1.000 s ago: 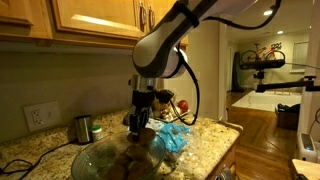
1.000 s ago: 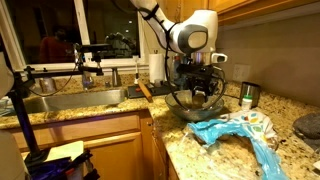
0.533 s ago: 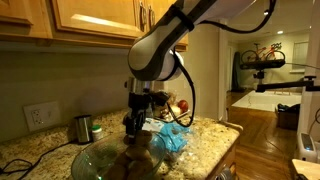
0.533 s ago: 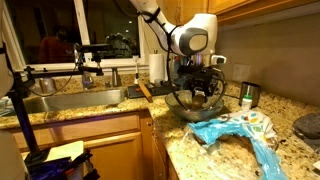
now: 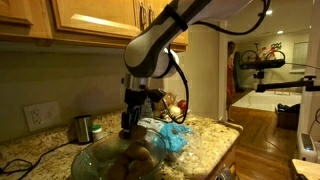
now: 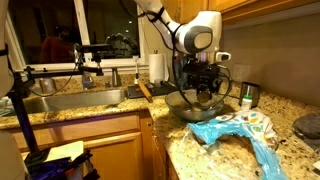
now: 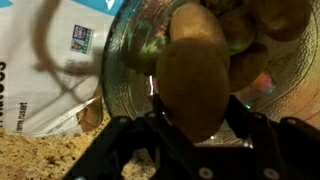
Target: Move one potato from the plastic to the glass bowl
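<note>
Potato (image 7: 192, 80) clamped in tool (image 7: 192, 112) above glass bowl (image 7: 120, 85).

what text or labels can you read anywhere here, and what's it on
plastic bag, dark letters at the frame's left edge: cut off and blurred, but 'russet' is readable.
small blue label on that bag: white marks, too blurred to read.
potato, glass bowl: no text.
exterior views: nothing legible.
</note>
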Available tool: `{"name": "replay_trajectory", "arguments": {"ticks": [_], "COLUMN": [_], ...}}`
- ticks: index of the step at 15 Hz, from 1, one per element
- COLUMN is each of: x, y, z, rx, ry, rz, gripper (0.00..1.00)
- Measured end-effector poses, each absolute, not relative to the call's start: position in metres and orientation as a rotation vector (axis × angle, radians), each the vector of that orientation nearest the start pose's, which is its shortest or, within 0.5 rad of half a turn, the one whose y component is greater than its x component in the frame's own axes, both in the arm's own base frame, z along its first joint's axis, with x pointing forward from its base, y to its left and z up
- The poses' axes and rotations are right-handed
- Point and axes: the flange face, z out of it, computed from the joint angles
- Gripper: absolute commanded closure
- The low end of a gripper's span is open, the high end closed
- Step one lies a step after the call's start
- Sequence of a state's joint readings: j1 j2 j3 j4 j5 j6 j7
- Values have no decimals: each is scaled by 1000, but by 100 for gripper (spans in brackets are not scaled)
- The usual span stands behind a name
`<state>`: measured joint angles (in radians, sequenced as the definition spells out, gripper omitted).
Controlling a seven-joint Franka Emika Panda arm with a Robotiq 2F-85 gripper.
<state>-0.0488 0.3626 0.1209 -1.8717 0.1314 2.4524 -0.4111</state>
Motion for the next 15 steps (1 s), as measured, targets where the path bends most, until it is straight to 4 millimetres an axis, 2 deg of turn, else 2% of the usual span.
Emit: {"name": "replay_trajectory", "arguments": {"ticks": [4, 8, 9, 10, 12, 15], "x": [660, 666, 668, 669, 670, 673], "y": [27, 18, 17, 17, 17, 17], "z": [348, 336, 333, 329, 324, 326], "rx": [-2973, -2974, -2973, -2973, -2972, -2971], "ry": [-563, -551, -548, -547, -546, -545], "rz": [-390, -369, -362, -355, -345, -351], "gripper": [63, 63, 13, 12, 2, 0]}}
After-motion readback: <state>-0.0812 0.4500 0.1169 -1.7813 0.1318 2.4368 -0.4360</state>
